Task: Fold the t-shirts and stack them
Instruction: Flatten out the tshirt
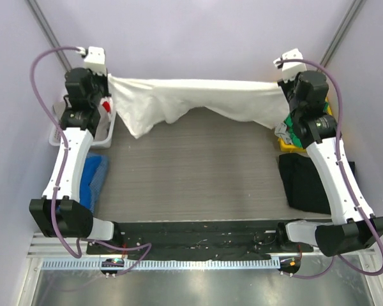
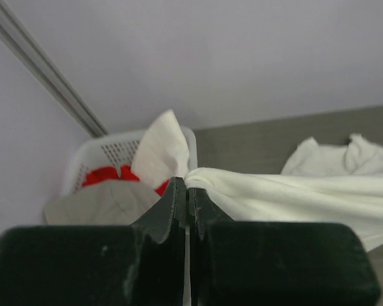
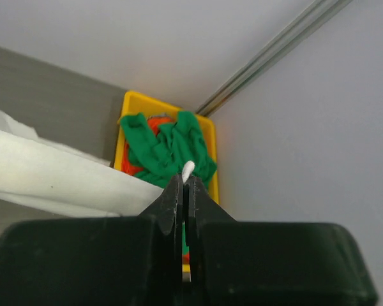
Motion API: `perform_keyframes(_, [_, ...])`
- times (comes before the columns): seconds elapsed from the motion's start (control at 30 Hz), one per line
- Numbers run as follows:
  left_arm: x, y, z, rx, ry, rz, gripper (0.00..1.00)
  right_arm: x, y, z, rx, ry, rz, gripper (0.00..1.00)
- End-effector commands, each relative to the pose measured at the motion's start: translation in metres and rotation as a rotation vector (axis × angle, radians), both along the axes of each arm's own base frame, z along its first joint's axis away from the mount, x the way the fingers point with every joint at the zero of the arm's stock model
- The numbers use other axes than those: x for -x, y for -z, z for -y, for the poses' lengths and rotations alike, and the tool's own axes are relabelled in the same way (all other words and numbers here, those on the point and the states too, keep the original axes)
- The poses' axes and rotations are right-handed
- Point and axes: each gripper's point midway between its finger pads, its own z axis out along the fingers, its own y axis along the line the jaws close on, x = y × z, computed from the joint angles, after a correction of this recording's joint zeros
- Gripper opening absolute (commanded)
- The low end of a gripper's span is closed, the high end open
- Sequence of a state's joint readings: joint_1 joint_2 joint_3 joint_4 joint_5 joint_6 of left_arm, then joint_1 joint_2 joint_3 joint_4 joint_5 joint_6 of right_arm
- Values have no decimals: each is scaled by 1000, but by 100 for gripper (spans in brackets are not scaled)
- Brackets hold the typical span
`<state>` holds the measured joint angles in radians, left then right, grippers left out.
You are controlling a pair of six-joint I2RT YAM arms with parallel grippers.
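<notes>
My left jaws are clamped on one end of the white t-shirt (image 1: 198, 95) and my right jaws on the other, holding it stretched in the air across the far end of the desk (image 1: 191, 172). A black t-shirt (image 1: 300, 183) lies on the desk at my right.

T-shirt (image 1: 198, 95) across rear of table (image 1: 191, 172), basket (image 2: 96, 153) left

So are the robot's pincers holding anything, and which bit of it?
Yes. Both hold the white cloth t-shirt, stretched between them: the left pincer pinches its left end, the right pincer its right end, along the top edge.
</notes>
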<state>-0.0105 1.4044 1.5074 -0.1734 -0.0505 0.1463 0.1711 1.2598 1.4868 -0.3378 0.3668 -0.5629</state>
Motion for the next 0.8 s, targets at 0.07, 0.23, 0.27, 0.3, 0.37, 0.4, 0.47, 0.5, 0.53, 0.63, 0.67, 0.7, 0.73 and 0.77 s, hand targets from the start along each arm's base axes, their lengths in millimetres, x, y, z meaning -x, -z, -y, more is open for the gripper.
perform_keyframes(0.07, [25, 34, -4, -43, 47, -65, 0, 28, 36, 14, -41, 40, -82, 1])
perform_keyframes(0.23, [46, 80, 12, -49, 155, -214, 0, 41, 79, 4, -63, -15, -204, 1])
perform_keyframes(0.27, [55, 92, 20, -43, 199, -274, 0, 44, 85, 2, -72, -21, -223, 1])
perform_keyframes(0.3, [61, 99, 25, -40, 231, -307, 0, 46, 92, 0, -71, -35, -247, 1])
perform_keyframes(0.37, [85, 119, 36, -69, 329, -415, 0, 56, 112, -5, -83, -67, -319, 1])
perform_keyframes(0.4, [96, 127, 49, -63, 414, -449, 0, 63, 123, -7, -88, -79, -364, 1])
perform_keyframes(0.47, [122, 151, 57, -90, 503, -566, 0, 74, 141, -16, -111, -130, -429, 1])
perform_keyframes(0.5, [130, 160, 58, -101, 520, -608, 0, 81, 153, -18, -116, -140, -476, 1])
perform_keyframes(0.53, [137, 171, 60, -101, 540, -660, 0, 85, 164, -20, -121, -152, -513, 1])
perform_keyframes(0.63, [166, 204, 59, -122, 608, -830, 0, 99, 191, -28, -141, -195, -613, 1])
perform_keyframes(0.67, [180, 220, 58, -126, 642, -911, 0, 102, 198, -32, -150, -211, -639, 1])
perform_keyframes(0.7, [186, 227, 58, -129, 657, -945, 0, 106, 205, -33, -152, -217, -672, 1])
perform_keyframes(0.73, [198, 235, 57, -126, 671, -1000, 0, 111, 215, -33, -151, -221, -708, 1])
perform_keyframes(0.77, [203, 241, 55, -142, 695, -1029, 0, 114, 221, -35, -153, -231, -733, 1])
